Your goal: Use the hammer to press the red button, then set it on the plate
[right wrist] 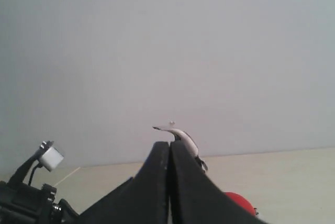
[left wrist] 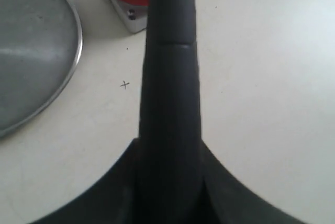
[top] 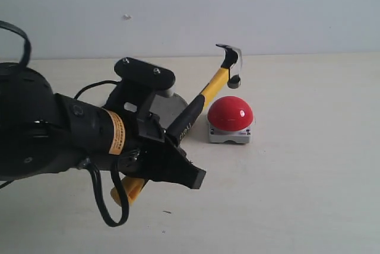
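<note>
Exterior view: centre frame, my left gripper (top: 187,156) is clamping the hammer (top: 211,88) by its black grip, its head hanging just above the red button (top: 230,113). The plate (top: 173,110) is showing behind. Left wrist view: the handle is running up mid-frame. Right wrist view: bottom centre, my right gripper (right wrist: 169,182) is pressing its fingers together.

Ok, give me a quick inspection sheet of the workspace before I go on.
Surface: pale table, small pen cross on it.
Job's things: hammer held by its handle, head raised above the red button with a gap showing; plate beside the button, visible part bare.
Clutter: nothing seen.
Grippers: left gripper shut on the hammer; right gripper shut, holding nothing.
Cables: black cable looping under the left arm.
Surroundings: plain pale wall.
</note>
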Robot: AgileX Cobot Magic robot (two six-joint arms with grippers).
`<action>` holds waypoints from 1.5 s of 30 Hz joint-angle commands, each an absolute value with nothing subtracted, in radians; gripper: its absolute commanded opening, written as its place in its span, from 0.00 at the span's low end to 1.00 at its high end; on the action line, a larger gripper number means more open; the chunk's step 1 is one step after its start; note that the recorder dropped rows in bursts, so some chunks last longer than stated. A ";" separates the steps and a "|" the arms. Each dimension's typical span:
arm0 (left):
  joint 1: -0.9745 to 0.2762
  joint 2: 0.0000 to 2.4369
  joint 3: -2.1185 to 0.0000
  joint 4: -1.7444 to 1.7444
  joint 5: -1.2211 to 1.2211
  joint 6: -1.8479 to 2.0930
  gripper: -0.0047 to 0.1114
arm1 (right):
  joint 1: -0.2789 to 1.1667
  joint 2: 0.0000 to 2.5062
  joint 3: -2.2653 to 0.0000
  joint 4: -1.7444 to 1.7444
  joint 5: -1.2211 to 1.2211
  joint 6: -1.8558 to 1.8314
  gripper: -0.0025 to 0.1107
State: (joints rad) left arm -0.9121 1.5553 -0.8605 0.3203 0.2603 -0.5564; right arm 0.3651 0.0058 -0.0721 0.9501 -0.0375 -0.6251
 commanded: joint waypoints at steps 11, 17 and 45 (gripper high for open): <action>-0.916 1.533 -1.014 0.373 0.207 -0.555 0.04 | 0.365 0.000 -0.067 0.939 -0.056 -0.627 0.02; -0.886 1.622 -1.010 0.369 0.204 -0.566 0.04 | 0.365 0.000 -0.067 0.939 -0.054 -0.627 0.02; -0.752 1.473 -0.923 0.223 0.049 -0.566 0.04 | 0.365 0.000 -0.067 0.939 -0.030 -0.653 0.02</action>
State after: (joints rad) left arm -0.7781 1.5151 -0.9626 0.2416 0.1515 -0.5596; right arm 0.3651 0.0058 -0.0721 0.9477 -0.0338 -0.6403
